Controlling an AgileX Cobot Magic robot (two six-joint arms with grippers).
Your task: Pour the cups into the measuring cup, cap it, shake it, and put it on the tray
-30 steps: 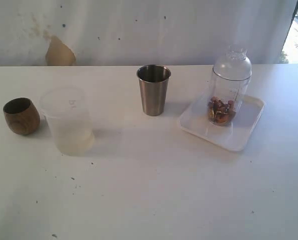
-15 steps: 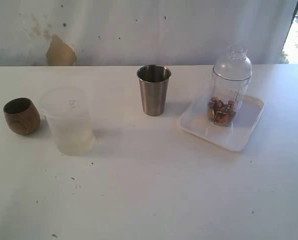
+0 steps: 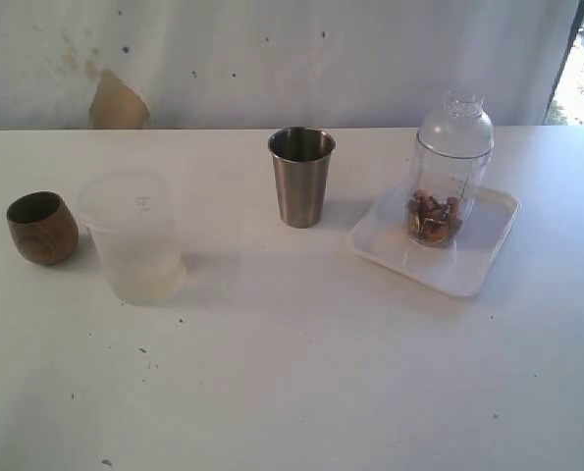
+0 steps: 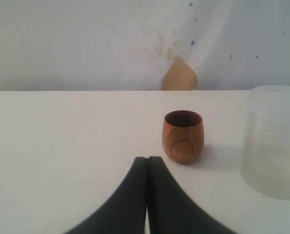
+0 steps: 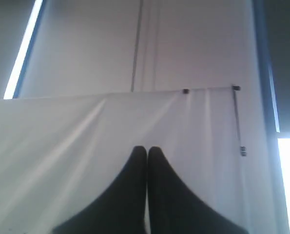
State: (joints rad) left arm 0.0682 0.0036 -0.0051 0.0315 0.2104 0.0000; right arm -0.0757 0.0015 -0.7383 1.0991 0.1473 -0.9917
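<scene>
The clear measuring cup [image 3: 446, 186] stands upright on the white tray [image 3: 468, 267] at the right, a domed clear cap on it and small reddish-brown bits in its base. The steel tumbler [image 3: 300, 177] stands mid-table. The frosted plastic cup [image 3: 132, 237] and the brown wooden cup [image 3: 41, 227] stand at the left. Neither arm shows in the exterior view. My left gripper [image 4: 147, 159] is shut and empty, with the wooden cup [image 4: 183, 136] a little beyond its tips and the frosted cup [image 4: 273, 141] off to one side. My right gripper [image 5: 146, 148] is shut and empty, facing a white cloth backdrop.
A white table [image 3: 301, 373] with small dark specks carries everything. A white cloth wall [image 3: 272, 59] with a tan stain [image 3: 115, 103] hangs behind it. Bright light comes in at the far right [image 3: 581, 78].
</scene>
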